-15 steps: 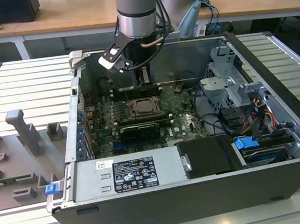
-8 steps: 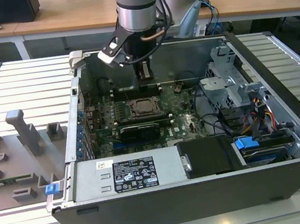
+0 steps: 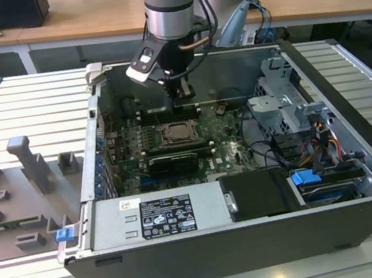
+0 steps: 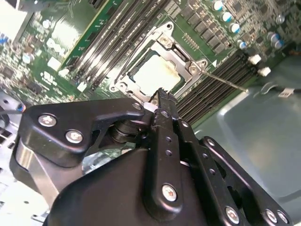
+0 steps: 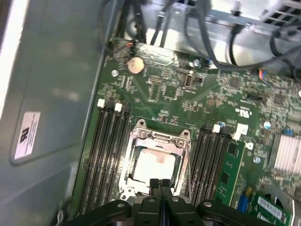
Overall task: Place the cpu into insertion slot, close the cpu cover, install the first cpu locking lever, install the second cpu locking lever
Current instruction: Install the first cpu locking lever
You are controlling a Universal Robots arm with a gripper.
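At the middle of the green circuit board (image 5: 188, 101), between 2 banks of long black memory slots (image 5: 106, 150), the cpu (image 5: 153, 165) is lying flat in the insertion slot (image 5: 125, 175). Its pale face is showing through the cut-out of the cpu cover (image 5: 160, 139), which is lying down over it. The pincer (image 5: 160, 183) is hovering at the socket's edge with its 2 fingers pressed together and nothing showing between them. In the second wrist view, 1 thin locking lever (image 4: 225, 80) is sticking out free from the socket's corner across the memory slots. The work therefore appears to be standing at the levers rather than at seating the chip.

Doing this step well is looking like a matter of pushing with the closed tips on the lever's end only. That means guiding it down and under its catch while keeping off the cpu's bare face and the white slot clips (image 5: 117, 107) beside it.

The pincer's own body is hiding the socket edge nearest it in both wrist views. I cannot tell whether the tips are touching the frame, or whether the other lever is latched. In the exterior view the arm (image 3: 169, 11) is covering part of the board behind the socket, inside the computer case (image 3: 333, 85) on the bench (image 3: 24, 105).
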